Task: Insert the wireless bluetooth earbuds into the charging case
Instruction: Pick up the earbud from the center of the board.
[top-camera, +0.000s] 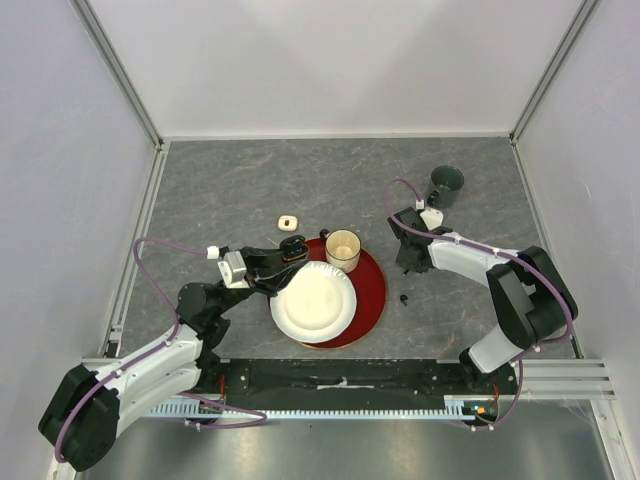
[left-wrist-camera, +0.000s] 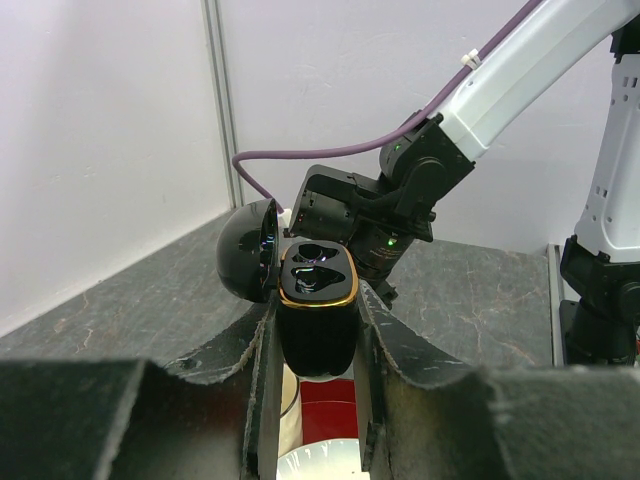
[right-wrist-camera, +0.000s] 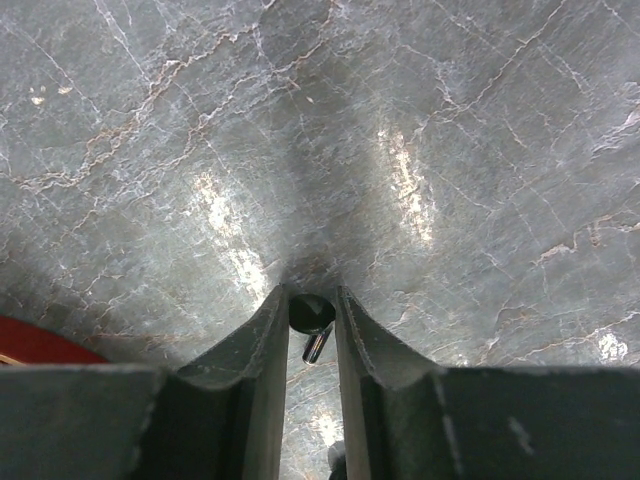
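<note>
My left gripper (left-wrist-camera: 318, 305) is shut on the charging case (left-wrist-camera: 318, 300), a black case with a gold rim. Its lid (left-wrist-camera: 248, 252) hangs open to the left and both wells show dark. From above, the case (top-camera: 293, 249) is held over the red plate's back left rim. My right gripper (right-wrist-camera: 312, 320) points down at the table and is closing on a small black earbud (right-wrist-camera: 311, 314), whose stem hangs between the fingers. In the top view this gripper (top-camera: 408, 264) is right of the plate. Another black earbud (top-camera: 404, 298) lies on the table just in front of it.
A cream mug (top-camera: 343, 250) and a white plate (top-camera: 313, 300) sit on the red plate (top-camera: 372, 290). A small white case-like object (top-camera: 288, 221) lies behind the left gripper. A dark green cup (top-camera: 446, 185) stands at the back right.
</note>
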